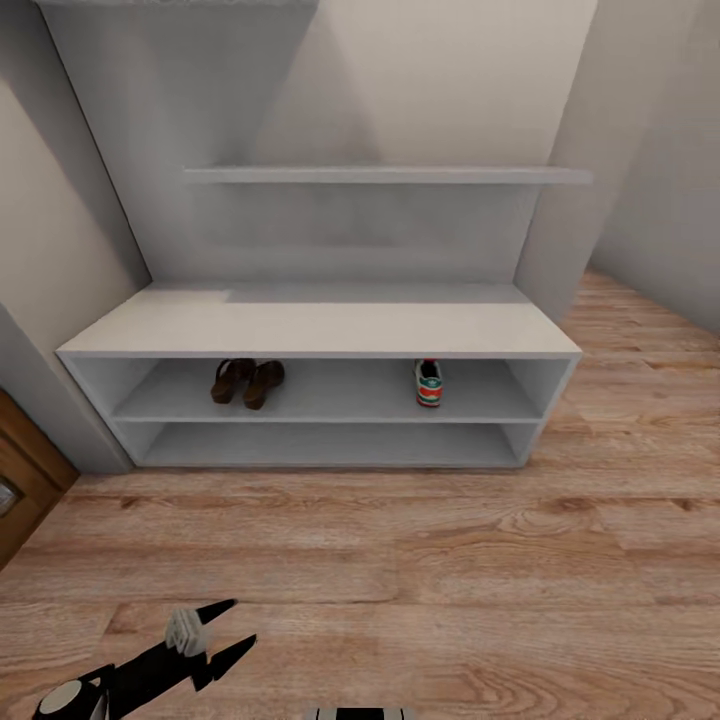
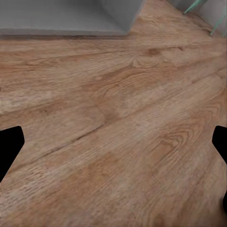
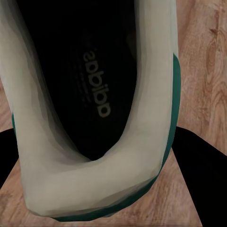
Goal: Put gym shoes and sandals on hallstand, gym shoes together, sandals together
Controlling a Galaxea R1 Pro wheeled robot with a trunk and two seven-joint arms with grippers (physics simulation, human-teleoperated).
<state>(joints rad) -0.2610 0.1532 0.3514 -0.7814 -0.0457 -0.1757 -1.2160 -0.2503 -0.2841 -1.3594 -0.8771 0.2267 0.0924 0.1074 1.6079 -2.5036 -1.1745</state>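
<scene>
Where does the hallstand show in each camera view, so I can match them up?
Head: hallstand fills the middle, against the wall.
Left wrist: its grey lower corner sits at the picture's top left.
Right wrist: this camera faces a gym shoe up close, with floor behind.
Shared landmark: the wood-plank floor, seen in all three.

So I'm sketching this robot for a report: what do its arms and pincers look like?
In the head view the left pincer is matte black with two slim, pointed fingers, a pale grey ribbed block behind them and a white-and-black joint further back. In the wrist views the fingers show as plain black shapes, with no markings or cables visible.
</scene>
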